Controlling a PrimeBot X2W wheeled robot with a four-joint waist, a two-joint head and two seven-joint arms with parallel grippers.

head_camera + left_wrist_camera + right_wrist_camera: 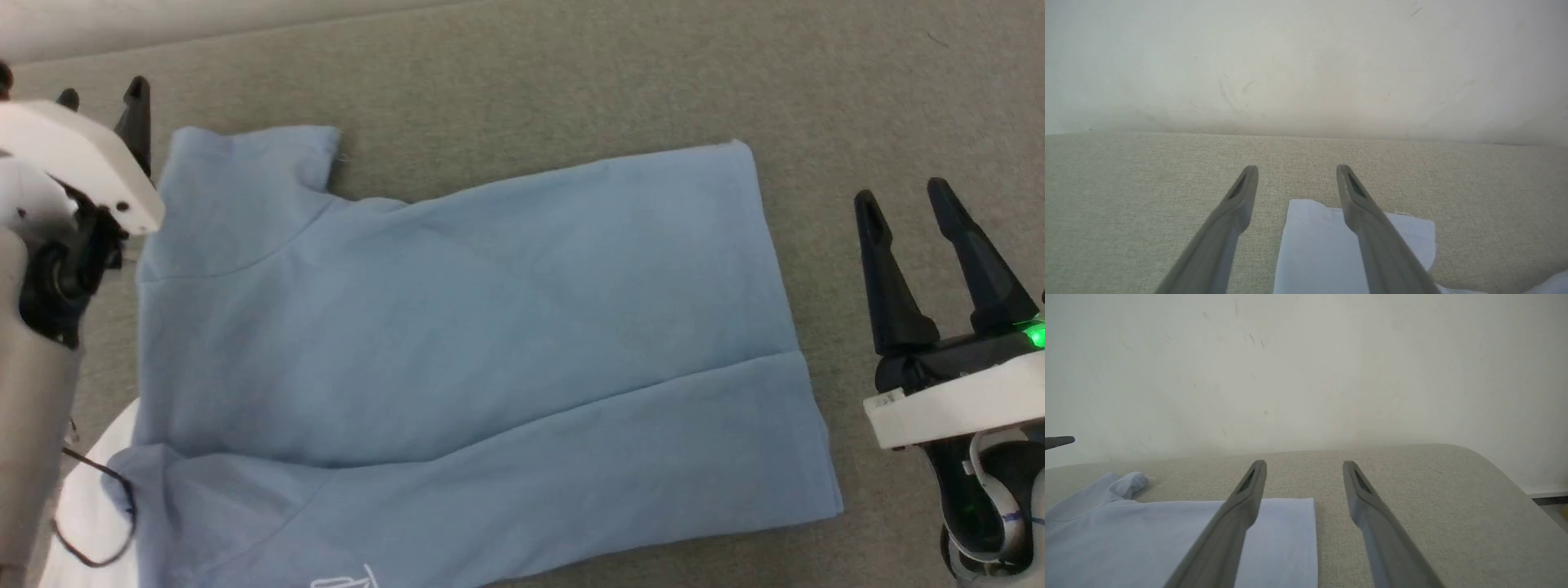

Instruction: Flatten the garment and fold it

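Observation:
The garment point(457, 327), a light blue T-shirt, lies spread flat on the grey-beige fabric surface point(571, 73). Its near strip is folded over along a long crease, and a small white print point(343, 581) shows at the bottom edge. My left gripper point(102, 98) hovers open beside the far left sleeve point(1323, 245), with the sleeve's hem under one finger point(1372, 228) and nothing held. My right gripper point(902, 196) stands open just off the garment's right hem point(1290, 539), its left finger point(1237, 522) over the cloth, empty.
A pale wall point(1306, 367) rises behind the surface. The surface's rounded right corner point(1494, 469) drops off to the floor. A white rounded part with a black cable point(90, 506) sits at the lower left beside the garment. The left arm's fingertip point(1059, 442) shows at the right wrist view's left edge.

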